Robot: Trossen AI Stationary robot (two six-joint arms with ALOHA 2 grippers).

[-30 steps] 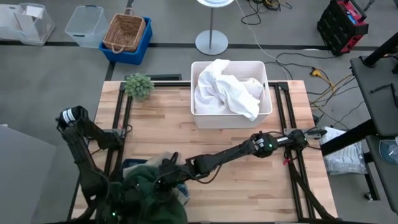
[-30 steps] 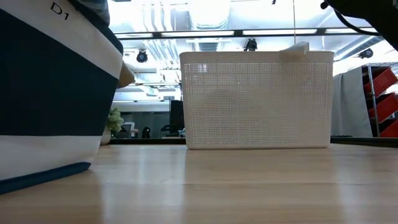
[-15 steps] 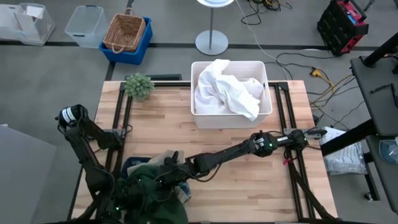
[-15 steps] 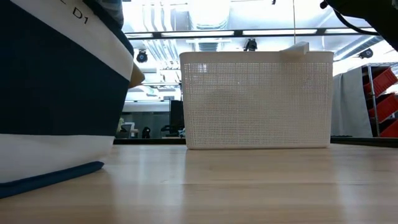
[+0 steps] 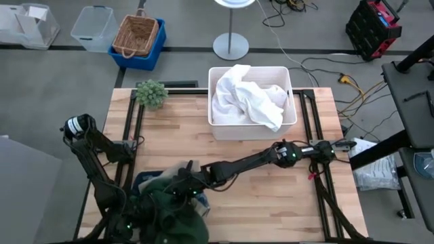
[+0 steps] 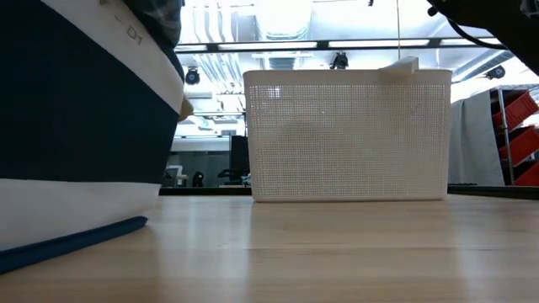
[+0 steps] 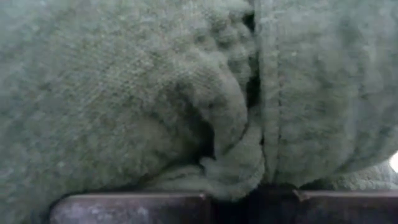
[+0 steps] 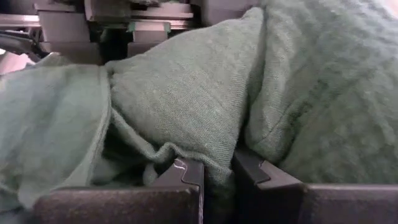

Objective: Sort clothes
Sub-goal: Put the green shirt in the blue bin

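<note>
A heap of clothes lies at the table's near left corner, topped by a dark green knit garment (image 5: 166,211) over a khaki piece (image 5: 178,169) and a navy one (image 5: 144,179). My left gripper (image 7: 252,196) is sunk into the heap from the left and shut on green cloth. My right gripper (image 8: 217,180) reaches in from the right (image 5: 183,190) and is shut on the same garment. White clothes (image 5: 247,98) fill the white bin (image 5: 293,108) at the far middle. In the low view a navy-and-white cloth wall (image 6: 76,126) fills the left. My left gripper pinches a bunched fold of the green garment (image 7: 233,177) between its two fingers, coming slanting down from the table's left. The cloth rests slack on the heap. How many layers are held is hidden. My right gripper pinches a fold of the green garment (image 8: 216,163) between its two fingers (image 8: 186,177), slanting down from the table's right. The fold bulges up over the fingers. The garment lies slack on the heap.
A small green plant (image 5: 150,93) stands at the far left corner. The white bin (image 6: 347,135) stands on the far half of the table. Bare wood (image 5: 271,203) lies to the near right, crossed by my right arm (image 5: 258,161).
My right gripper has moved down, deeper into the heap. My left gripper has sunk a little into the green garment. The heap has shifted, and in the low view the navy-and-white cloth has spread rightward.
</note>
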